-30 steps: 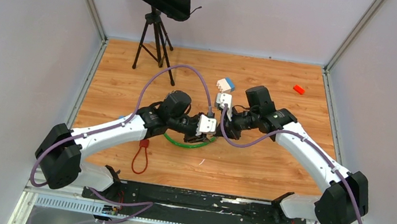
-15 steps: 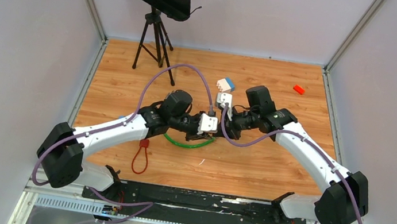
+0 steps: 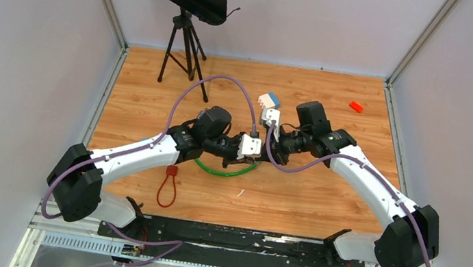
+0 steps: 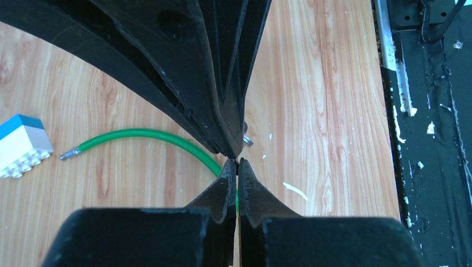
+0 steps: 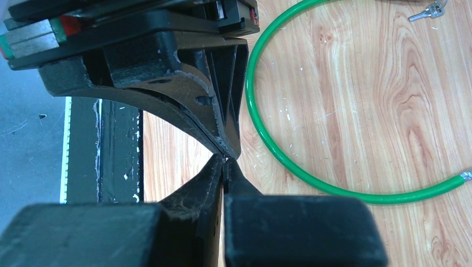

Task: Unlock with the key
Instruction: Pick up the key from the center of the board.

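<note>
L tool (image 4: 237, 168) & R tool (image 5: 224, 165) both closed, tip to tip above wooden surface (image 4: 323, 111); green coated cable loop (image 5: 267, 139) beneath. Anything pinched: unclear.

Worktop (image 3: 308, 198): wood-grain laminate, smooth, light sheen, a few white flecks on it. Cable (image 4: 139, 133), left of frame: green glossy plastic coating, bare metal ferrule (image 4: 68, 154) at its end. Keys (image 5: 427, 10), upper right corner: shiny metal. Block (image 4: 22, 144), left edge: smooth glossy plastic, studded. Jaws looked matt black plastic, edges slightly rough. Base strip (image 4: 434, 139), right edge: matt black, scuffed, paint chipped white. Arm shells (image 3: 365, 181): white glossy plastic.
</note>
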Controlling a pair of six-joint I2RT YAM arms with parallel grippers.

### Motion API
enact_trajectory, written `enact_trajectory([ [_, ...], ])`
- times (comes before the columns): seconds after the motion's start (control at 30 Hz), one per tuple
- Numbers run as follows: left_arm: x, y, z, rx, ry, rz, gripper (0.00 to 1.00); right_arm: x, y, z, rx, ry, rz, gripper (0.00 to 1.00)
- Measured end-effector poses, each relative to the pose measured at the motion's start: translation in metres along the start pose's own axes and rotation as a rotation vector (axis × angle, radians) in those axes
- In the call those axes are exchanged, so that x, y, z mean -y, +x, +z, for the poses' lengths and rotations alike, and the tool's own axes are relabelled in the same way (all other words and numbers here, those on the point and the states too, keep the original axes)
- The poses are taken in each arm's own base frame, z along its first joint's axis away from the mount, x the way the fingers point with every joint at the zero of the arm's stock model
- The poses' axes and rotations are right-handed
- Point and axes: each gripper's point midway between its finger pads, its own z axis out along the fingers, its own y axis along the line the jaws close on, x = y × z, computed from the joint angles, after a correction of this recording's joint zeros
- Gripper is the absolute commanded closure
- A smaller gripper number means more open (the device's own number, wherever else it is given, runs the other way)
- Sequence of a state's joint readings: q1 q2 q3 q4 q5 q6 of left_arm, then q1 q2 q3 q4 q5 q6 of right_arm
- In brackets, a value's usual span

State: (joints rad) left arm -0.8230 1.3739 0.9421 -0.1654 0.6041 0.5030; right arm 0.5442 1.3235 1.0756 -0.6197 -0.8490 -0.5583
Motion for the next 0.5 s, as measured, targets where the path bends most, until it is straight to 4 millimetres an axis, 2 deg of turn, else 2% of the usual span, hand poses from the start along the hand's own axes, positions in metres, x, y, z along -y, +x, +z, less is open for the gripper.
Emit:
enact_trajectory([
  [0.5, -0.0002, 0.0015, -0.0004, -0.009, -0.007, -0.021, 1.0, -0.0028, 0.0051, -0.0003, 0.0, -0.017, 0.008, 0.82],
])
